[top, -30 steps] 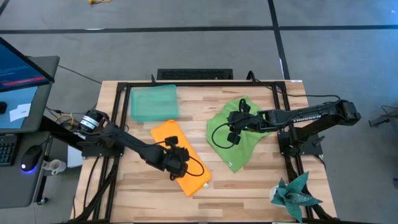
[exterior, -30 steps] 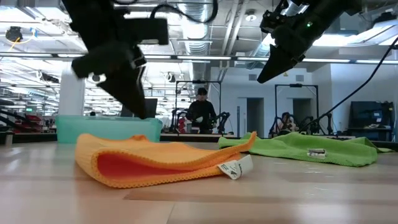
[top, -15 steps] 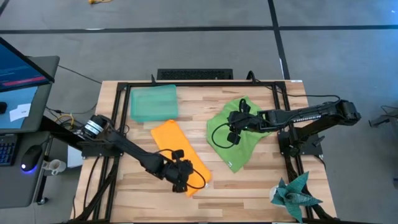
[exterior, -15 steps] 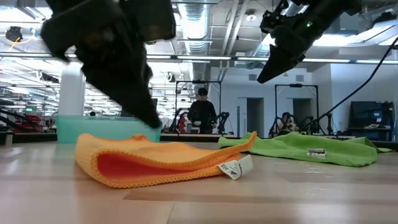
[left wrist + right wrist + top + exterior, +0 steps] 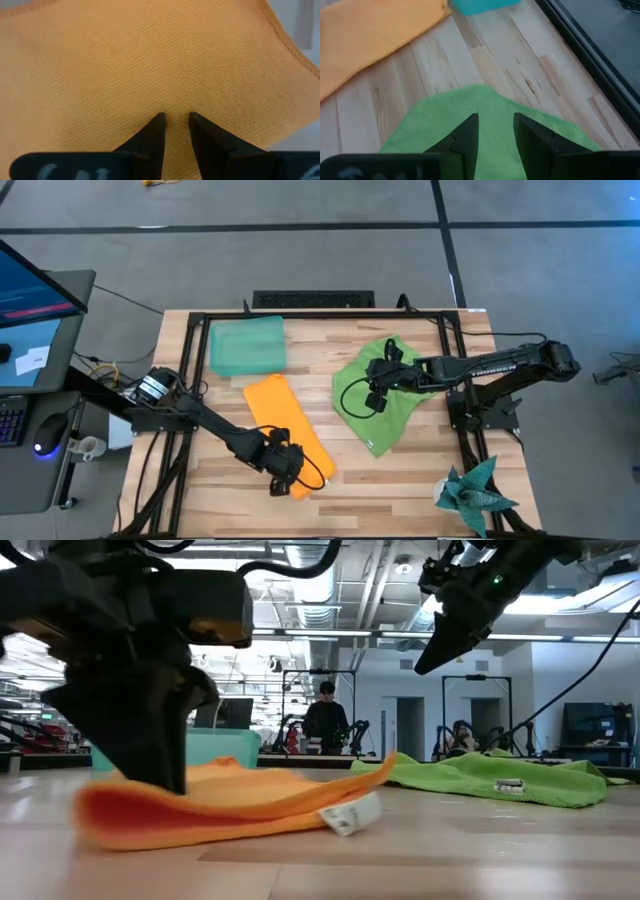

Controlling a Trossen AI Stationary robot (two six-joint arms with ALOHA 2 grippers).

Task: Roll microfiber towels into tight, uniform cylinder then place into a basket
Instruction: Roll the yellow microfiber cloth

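The shallow translucent teal-green plastic basket (image 5: 246, 345) sits at the table's far left. Just nearer, my left gripper (image 5: 283, 477) presses down on the near end of the folded bright orange microfiber towel (image 5: 283, 425), fingers (image 5: 153, 136) narrowly parted; whether they pinch cloth, I cannot tell. To the right, my right gripper (image 5: 372, 395) hovers, spread, above the crumpled lime green microfiber towel (image 5: 395, 410).

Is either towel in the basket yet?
No: in the high view the basket holds neither towel; the orange towel and green towel both lie on the table.
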